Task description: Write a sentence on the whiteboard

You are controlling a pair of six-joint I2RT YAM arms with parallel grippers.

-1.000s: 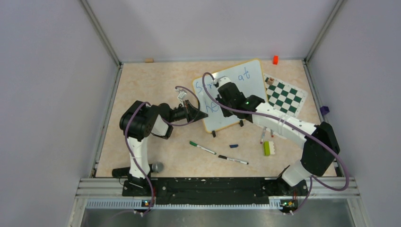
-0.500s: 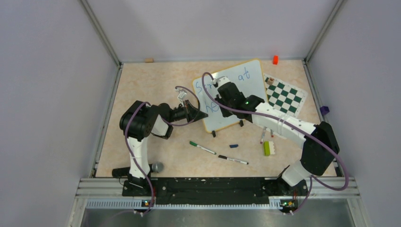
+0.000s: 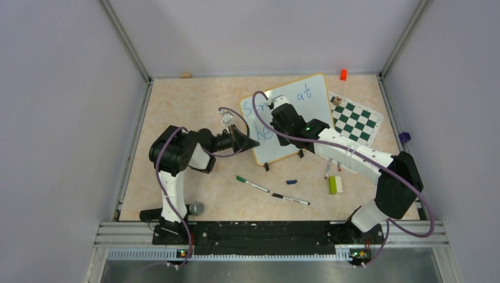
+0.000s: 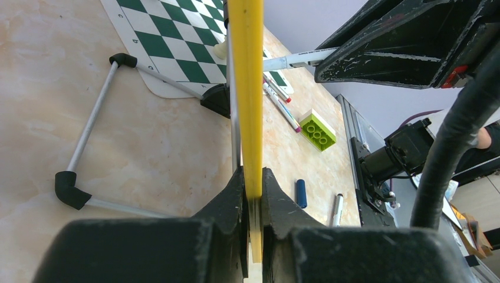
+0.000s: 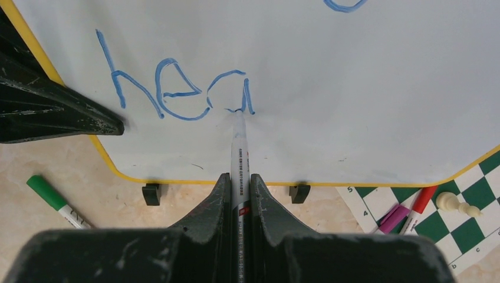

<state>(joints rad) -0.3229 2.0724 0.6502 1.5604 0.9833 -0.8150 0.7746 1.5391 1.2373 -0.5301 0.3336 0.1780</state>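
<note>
Two lines of blue writing [image 5: 177, 88] are seen on the whiteboard [image 3: 314, 103], which is stood up just above the centre of the overhead view. The lower line reads "hea". Its yellow rim is pinched tight at the left edge by the left gripper [image 4: 252, 191]. A marker [image 5: 239, 147] is clamped in the right gripper [image 5: 239, 194], with its tip touching the last letter. A chessboard [image 3: 355, 119] is laid at the board's right.

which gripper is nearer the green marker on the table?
Left. The left gripper, clamping the whiteboard by its left edge, is just beyond the green marker; the right gripper, holding a pen to the board, is farther back.
</note>
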